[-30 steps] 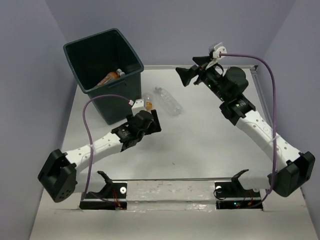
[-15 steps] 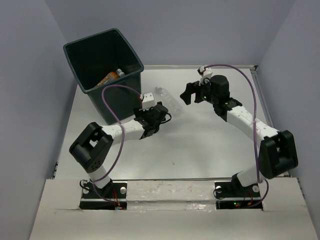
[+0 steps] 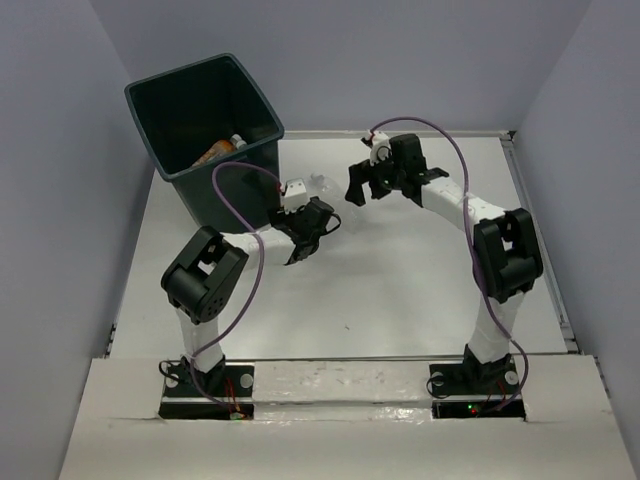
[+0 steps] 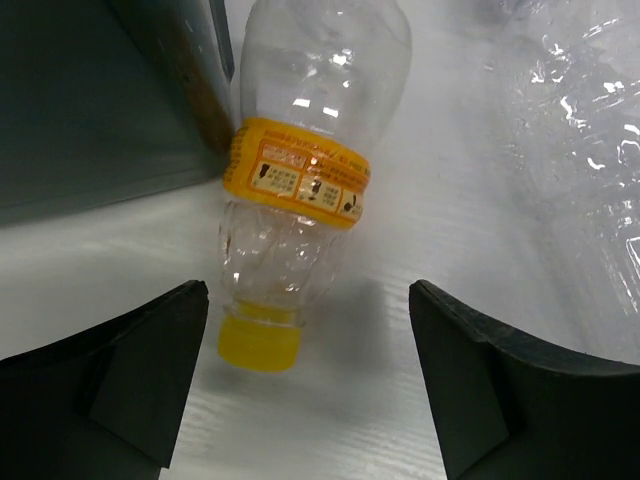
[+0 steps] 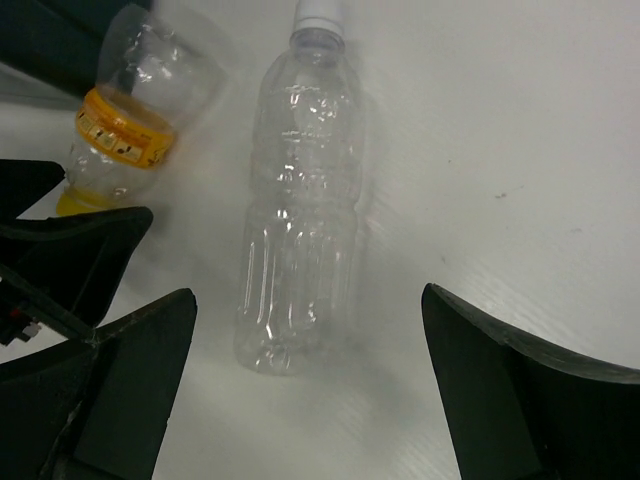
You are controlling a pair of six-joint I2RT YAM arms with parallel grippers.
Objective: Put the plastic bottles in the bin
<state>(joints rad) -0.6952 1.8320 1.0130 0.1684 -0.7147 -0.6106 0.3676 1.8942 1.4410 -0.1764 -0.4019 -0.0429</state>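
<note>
An orange-labelled plastic bottle [image 4: 300, 180] with a yellow cap lies on the table against the dark bin [image 3: 205, 110]. My left gripper [image 4: 310, 400] is open, its fingertips on either side of the cap and just short of it. A plain clear bottle [image 5: 300, 220] with a white cap lies beside it. My right gripper [image 5: 305, 390] hangs open over that bottle's base, touching nothing. From above, the left gripper [image 3: 312, 232] and right gripper [image 3: 362, 185] sit close together by the bin's near corner. More bottles [image 3: 222, 150] lie inside the bin.
The bin's wall [image 4: 90, 90] stands right beside the orange-labelled bottle. The left gripper's fingers [image 5: 60, 250] reach into the right wrist view at the left. Purple cables loop over both arms. White table stretches toward the near edge.
Both arms have swung in toward the two bottles: the left one forward to the orange-labelled bottle, the right one down and leftward over the clear bottle. The right jaws have widened a little.
</note>
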